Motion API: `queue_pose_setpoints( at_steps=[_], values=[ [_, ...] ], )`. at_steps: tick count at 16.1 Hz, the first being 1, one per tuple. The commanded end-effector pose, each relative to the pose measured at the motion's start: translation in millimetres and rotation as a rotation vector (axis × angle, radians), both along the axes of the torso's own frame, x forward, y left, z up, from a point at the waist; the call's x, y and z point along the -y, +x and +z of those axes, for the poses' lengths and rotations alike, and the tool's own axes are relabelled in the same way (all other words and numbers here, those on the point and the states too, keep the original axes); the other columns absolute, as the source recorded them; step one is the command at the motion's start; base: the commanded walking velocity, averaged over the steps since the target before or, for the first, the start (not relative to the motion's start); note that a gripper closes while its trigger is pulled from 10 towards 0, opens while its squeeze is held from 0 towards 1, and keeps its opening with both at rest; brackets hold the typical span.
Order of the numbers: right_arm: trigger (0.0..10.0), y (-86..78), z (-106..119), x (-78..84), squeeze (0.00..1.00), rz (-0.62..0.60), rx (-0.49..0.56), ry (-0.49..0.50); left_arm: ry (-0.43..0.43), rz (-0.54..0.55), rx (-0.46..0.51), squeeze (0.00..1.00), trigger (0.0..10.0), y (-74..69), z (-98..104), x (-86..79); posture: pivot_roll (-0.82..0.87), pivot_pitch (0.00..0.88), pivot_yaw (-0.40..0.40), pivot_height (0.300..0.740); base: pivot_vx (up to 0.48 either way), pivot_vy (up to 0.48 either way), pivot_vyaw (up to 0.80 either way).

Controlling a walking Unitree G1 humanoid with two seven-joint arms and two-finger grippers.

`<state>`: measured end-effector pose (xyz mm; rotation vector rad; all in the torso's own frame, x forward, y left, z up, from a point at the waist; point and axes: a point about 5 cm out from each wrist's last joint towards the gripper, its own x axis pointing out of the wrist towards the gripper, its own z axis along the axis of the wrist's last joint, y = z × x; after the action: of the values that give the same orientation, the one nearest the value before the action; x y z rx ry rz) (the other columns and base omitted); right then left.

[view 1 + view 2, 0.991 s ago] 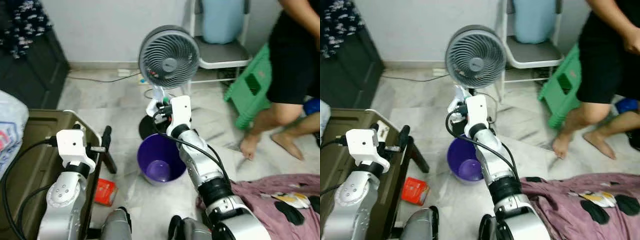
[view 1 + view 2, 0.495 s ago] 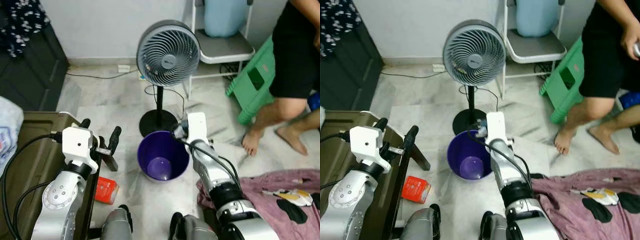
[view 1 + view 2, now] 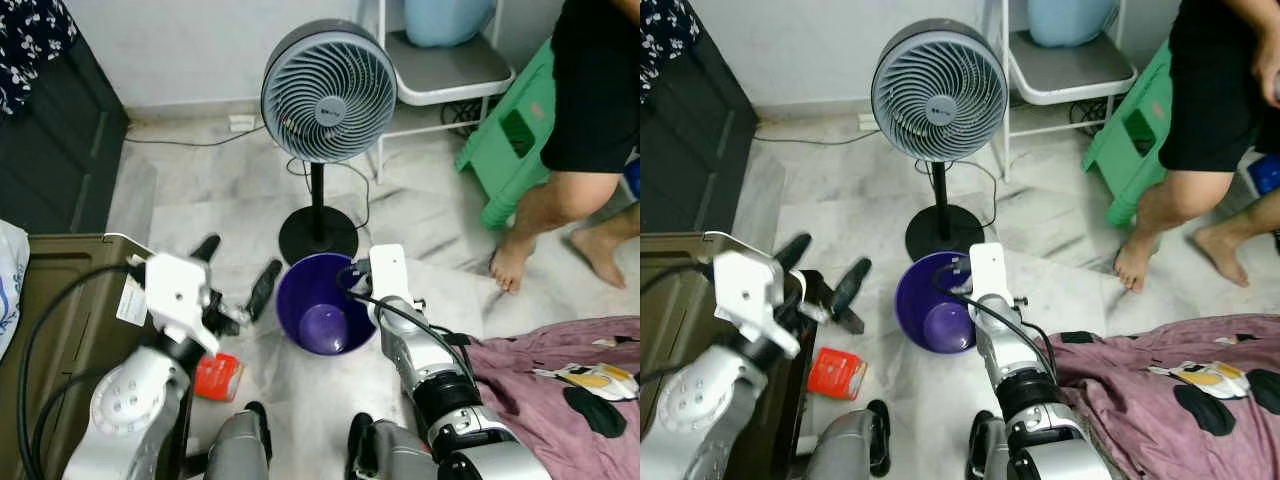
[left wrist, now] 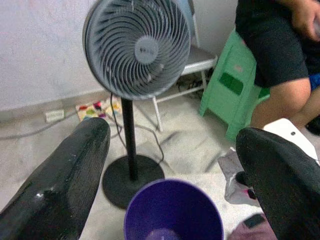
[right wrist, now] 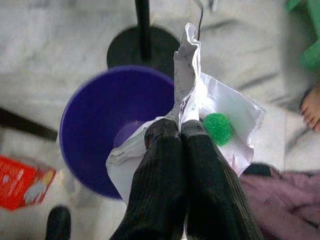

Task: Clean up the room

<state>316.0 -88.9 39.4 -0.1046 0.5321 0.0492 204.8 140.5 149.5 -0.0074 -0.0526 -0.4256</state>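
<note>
**Dropping the wrapper into the bin**

Our right gripper (image 5: 180, 131) pinches a white wrapper (image 5: 200, 105) at the bin (image 5: 100, 130) rim, frame centre. We shift it over the opening before releasing. Our left gripper (image 4: 170, 165), fingers spread, hovers clear.

Head stereo pair: aimed forward and steeply down from above; floor scene seen at mid range, both silver arms framed at the bottom.
Stereo overlap: round purple plastic bin (image 3: 322, 315), grey pedestal fan (image 3: 325, 93) and green plastic stool (image 3: 1130, 150) are shared, shifted sideways between the eyes.
Left wrist view: sighted low and near-level along the spread black fingers (image 4: 60, 185); fan faced head-on, bin rim close below.
Right wrist view: pointed obliquely down over the bin, very close; crumpled white paper scrap (image 5: 200, 115) is seen at the closed fingertips.
Shared by all four views: bin and black round fan base (image 5: 145, 45).
</note>
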Motion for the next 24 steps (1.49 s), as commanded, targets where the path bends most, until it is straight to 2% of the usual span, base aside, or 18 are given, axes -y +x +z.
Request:
queue_pose_setpoints(
  at_steps=[1,6,9,11,14,15,17,21,24],
  values=[
    [10.0,-3.9,-6,-4.6,0.00,-0.004,-0.040,0.015,0.017,-0.008,-0.010,0.00,10.0,-6.1,1,1.2,0.21,0.294,0.034,0.740,0.000,0.000,0.00],
    [10.0,1.8,0,-10.7,0.00,-0.025,-0.013,0.061,0.032,0.045,-0.039,0.00,10.0,-14.2,2,-7.0,0.24,0.310,0.050,0.740,0.000,0.000,0.00],
    [10.0,9.6,11,-11.7,0.00,-0.028,0.052,0.080,0.040,0.112,-0.059,0.00,10.0,-11.0,2,-10.6,0.24,0.304,0.057,0.740,0.000,0.000,0.00],
    [10.0,15.4,23,-9.5,0.00,-0.039,0.129,0.102,0.018,0.099,-0.055,0.00,10.0,-6.8,3,-7.9,0.23,0.296,0.058,0.740,0.000,0.000,0.00],
    [10.0,21.1,26,-14.5,0.00,-0.009,0.155,0.088,0.017,0.099,-0.052,0.00,10.0,-6.0,5,-5.7,0.23,0.297,0.054,0.740,0.000,0.000,0.00],
    [10.0,32.4,42,-18.4,0.00,0.010,0.233,0.065,0.018,0.114,-0.051,0.00,10.0,-7.8,6,-8.0,0.25,0.307,0.055,0.740,0.000,0.000,0.00],
    [10.0,40.4,54,-24.9,0.00,0.031,0.278,0.051,0.024,0.126,-0.060,0.00,10.0,-11.2,5,-10.3,0.26,0.317,0.051,0.740,0.000,0.000,0.00],
    [10.0,41.9,55,-36.1,0.00,0.060,0.276,0.049,0.022,0.141,-0.072,0.00,10.0,-17.4,6,-9.4,0.28,0.346,0.043,0.740,0.000,0.000,0.00],
    [10.0,40.2,50,-35.0,0.00,0.050,0.273,0.040,0.022,0.148,-0.098,0.00,10.0,-27.2,5,-9.3,0.29,0.381,0.051,0.740,0.000,0.000,0.00]
  ],
)
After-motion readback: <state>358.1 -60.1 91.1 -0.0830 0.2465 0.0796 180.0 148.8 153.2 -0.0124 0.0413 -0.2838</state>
